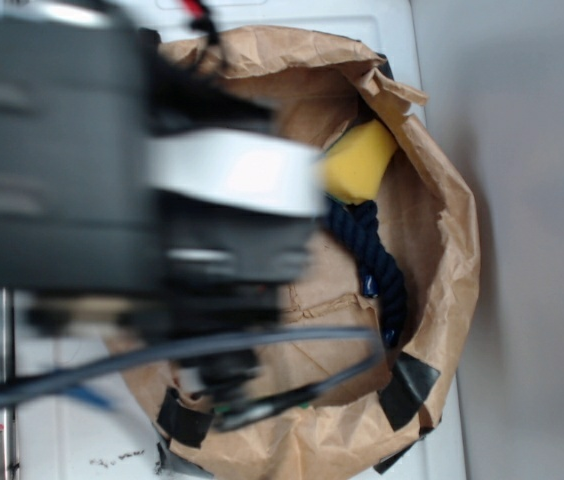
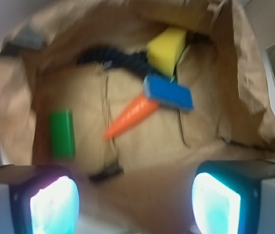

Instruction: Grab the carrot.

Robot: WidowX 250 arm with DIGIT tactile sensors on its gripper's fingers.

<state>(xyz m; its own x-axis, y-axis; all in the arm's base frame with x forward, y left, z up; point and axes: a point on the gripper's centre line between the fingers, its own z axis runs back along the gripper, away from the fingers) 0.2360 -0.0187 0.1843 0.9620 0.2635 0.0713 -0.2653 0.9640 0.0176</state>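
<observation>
Gripper (image 2: 135, 202) spread wide, empty, at lower frame of the wrist view. Carrot (image 2: 131, 116) lies mid-frame, thick end touching blue sponge (image 2: 168, 91). Risk: descending off-centre, the fingers may catch the sponge instead.

Brown paper nest (image 2: 235, 97) holding a handful of toys

On its creased floor lie the orange carrot (image 2: 130, 117), its thick end touching a blue sponge (image 2: 169, 92); a yellow foam wedge (image 2: 166, 49) just beyond the sponge, a dark blue rope (image 2: 113, 58) curving along the far wall, and a green block (image 2: 62, 134) apart at the left.
</observation>
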